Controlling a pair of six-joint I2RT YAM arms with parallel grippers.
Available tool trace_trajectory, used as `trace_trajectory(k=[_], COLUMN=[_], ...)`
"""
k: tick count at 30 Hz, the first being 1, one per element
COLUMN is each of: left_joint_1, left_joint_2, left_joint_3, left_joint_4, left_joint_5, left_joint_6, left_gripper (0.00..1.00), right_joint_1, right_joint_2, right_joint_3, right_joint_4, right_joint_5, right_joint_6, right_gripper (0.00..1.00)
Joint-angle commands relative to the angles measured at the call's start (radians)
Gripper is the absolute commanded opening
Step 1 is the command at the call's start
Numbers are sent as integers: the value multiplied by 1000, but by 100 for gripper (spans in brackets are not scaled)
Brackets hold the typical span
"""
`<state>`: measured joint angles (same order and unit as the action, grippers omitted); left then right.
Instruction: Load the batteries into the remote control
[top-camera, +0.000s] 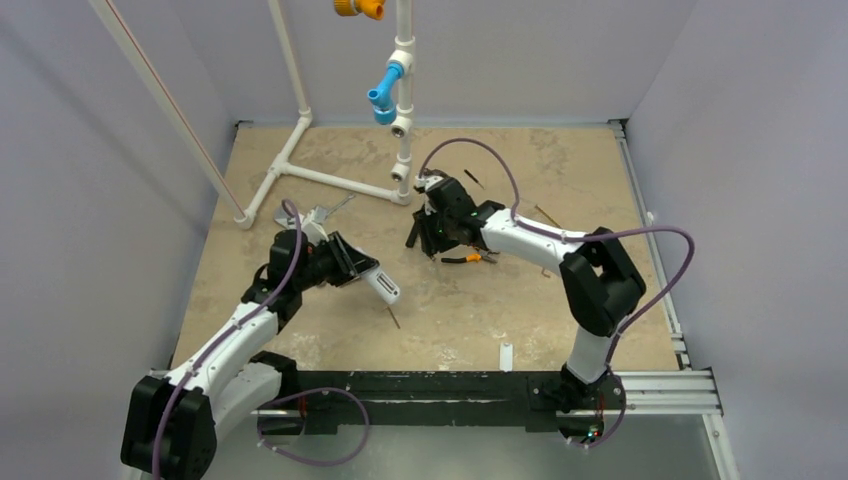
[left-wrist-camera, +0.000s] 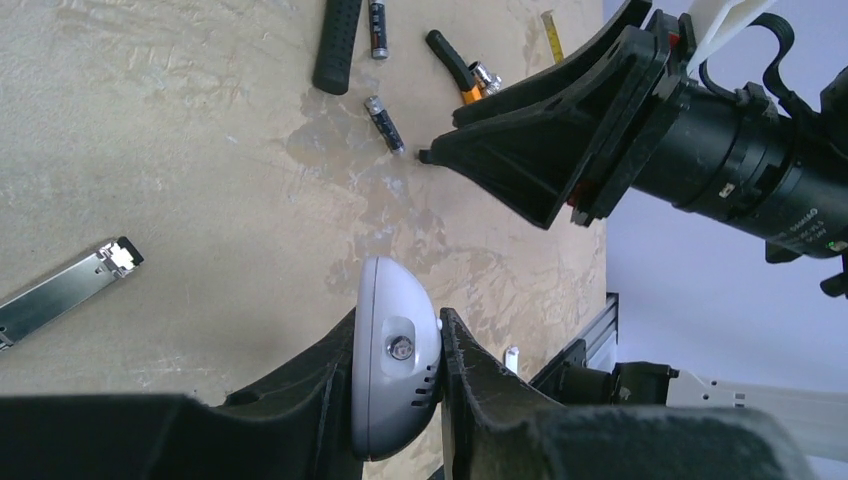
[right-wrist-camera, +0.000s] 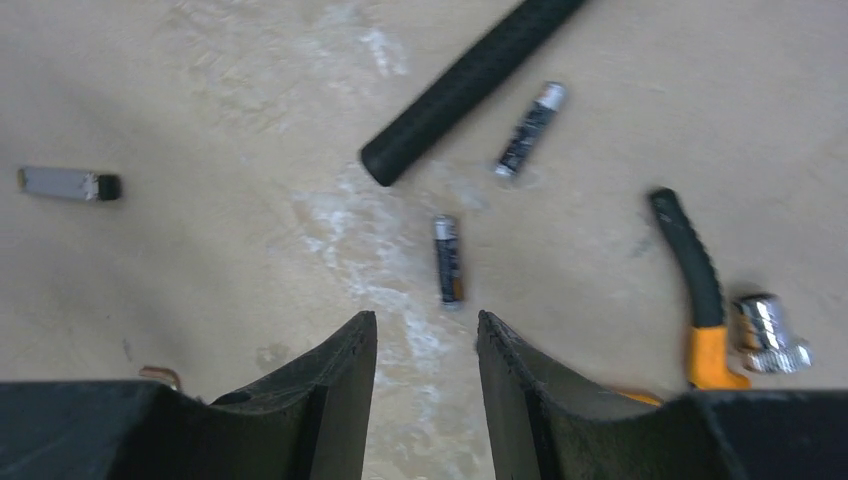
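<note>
My left gripper (top-camera: 355, 268) is shut on the white remote control (top-camera: 381, 285) and holds it above the table. In the left wrist view its rounded end (left-wrist-camera: 395, 370) sits between the two fingers. Two small dark batteries lie on the table under my right gripper (top-camera: 420, 238). In the right wrist view the near battery (right-wrist-camera: 449, 259) lies just beyond the fingertips and the far battery (right-wrist-camera: 530, 130) lies beside a black handle. Both show in the left wrist view, one near (left-wrist-camera: 385, 124) and one far (left-wrist-camera: 377, 28). My right gripper (right-wrist-camera: 427, 325) is open, empty and low over the table.
A black cylindrical handle (right-wrist-camera: 470, 85) lies by the batteries. An orange-and-black tool (right-wrist-camera: 700, 300) with a chrome piece (right-wrist-camera: 770, 335) lies to the right. A silver metal piece (right-wrist-camera: 65, 184) lies to the left. A white cover strip (top-camera: 506, 356) lies near the front edge. A white pipe frame (top-camera: 330, 180) stands at the back.
</note>
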<state>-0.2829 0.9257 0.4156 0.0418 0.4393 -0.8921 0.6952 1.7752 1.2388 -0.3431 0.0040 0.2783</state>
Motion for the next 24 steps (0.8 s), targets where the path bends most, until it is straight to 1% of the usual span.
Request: trace_trajectory(k=[1, 3, 7, 12, 20, 24], left_joint_1=[11, 11, 11, 11, 11, 11], left_joint_2=[14, 23, 31, 45, 78, 91], left_joint_3=[-4, 0, 3, 6, 19, 22], left_joint_4=[60, 65, 67, 75, 95, 102], left_joint_5=[50, 59, 65, 74, 91, 97], left_joint_6=[-23, -24, -20, -22, -26, -25], left_gripper=[0, 0, 0, 0, 0, 0], right_joint_1=[53, 53, 53, 53, 53, 53], right_joint_2=[48, 70, 110, 143, 191, 201], right_joint_3=[93, 104, 117, 134, 159, 144], right_joint_4=[31, 32, 29, 9, -23, -31], right_joint_5=[3, 34, 47, 69, 62, 57], right_joint_6=[-87, -89, -98, -118, -143, -143], right_gripper=[39, 37, 36, 35, 35, 32])
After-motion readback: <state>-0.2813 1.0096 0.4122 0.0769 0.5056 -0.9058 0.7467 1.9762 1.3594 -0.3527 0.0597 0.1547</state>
